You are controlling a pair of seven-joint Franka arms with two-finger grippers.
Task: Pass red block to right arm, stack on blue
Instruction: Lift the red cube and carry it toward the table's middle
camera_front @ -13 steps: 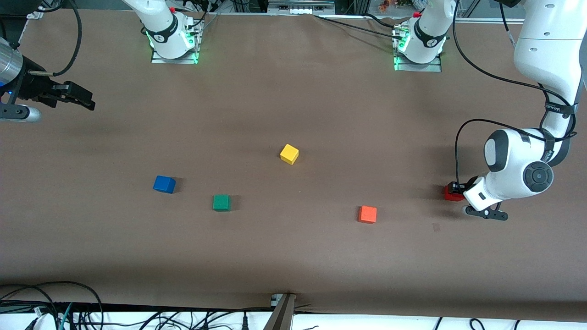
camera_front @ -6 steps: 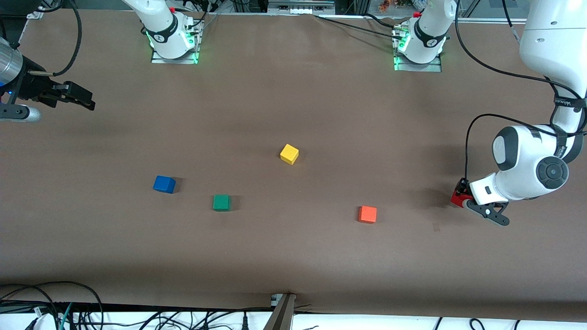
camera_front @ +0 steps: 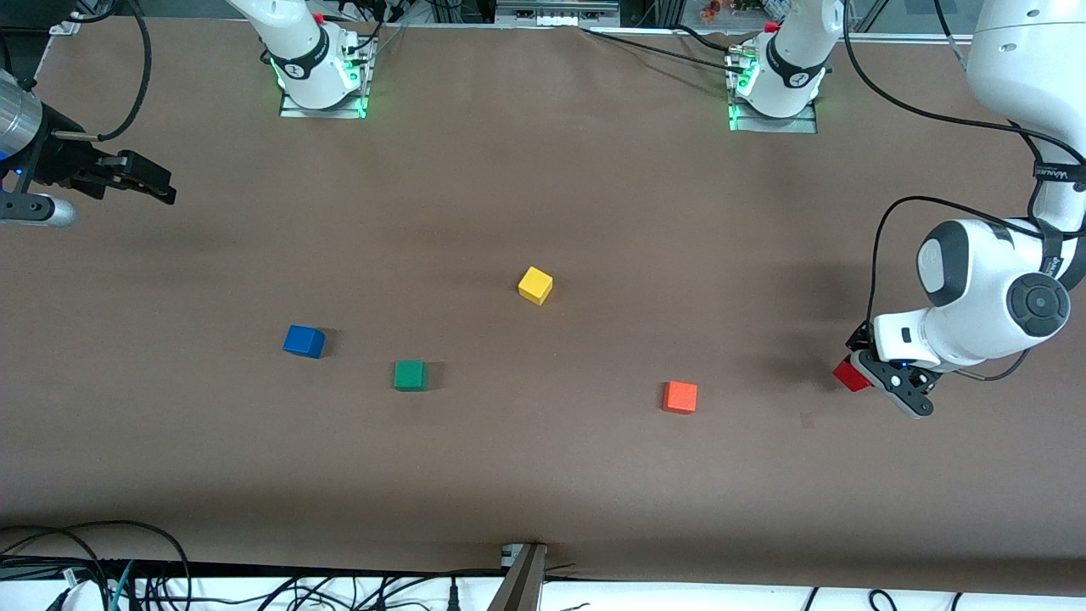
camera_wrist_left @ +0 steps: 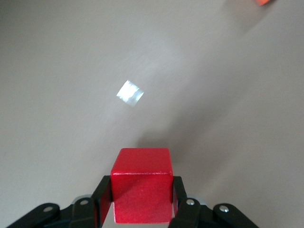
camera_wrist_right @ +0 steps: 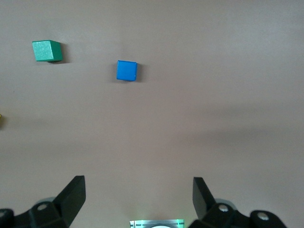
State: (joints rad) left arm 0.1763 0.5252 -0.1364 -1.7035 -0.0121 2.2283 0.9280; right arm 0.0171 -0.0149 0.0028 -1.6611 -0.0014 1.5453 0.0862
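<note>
Red block [camera_front: 850,374] hangs tilted above the table; blue cube [camera_front: 304,341] rests flat beside the green cube [camera_front: 410,375].

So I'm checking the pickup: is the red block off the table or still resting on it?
Off the table. The left gripper has its jaws shut on the red block, whose shadow falls apart from it.

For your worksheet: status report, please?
Left gripper shut on red block, lifted. Right gripper open, waiting high over its own table end. Nothing between.

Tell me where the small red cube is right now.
The small red cube is clamped in the left end effector, lifted over the table's left-arm end; the orange cube is its nearest neighbour in the front view.
</note>
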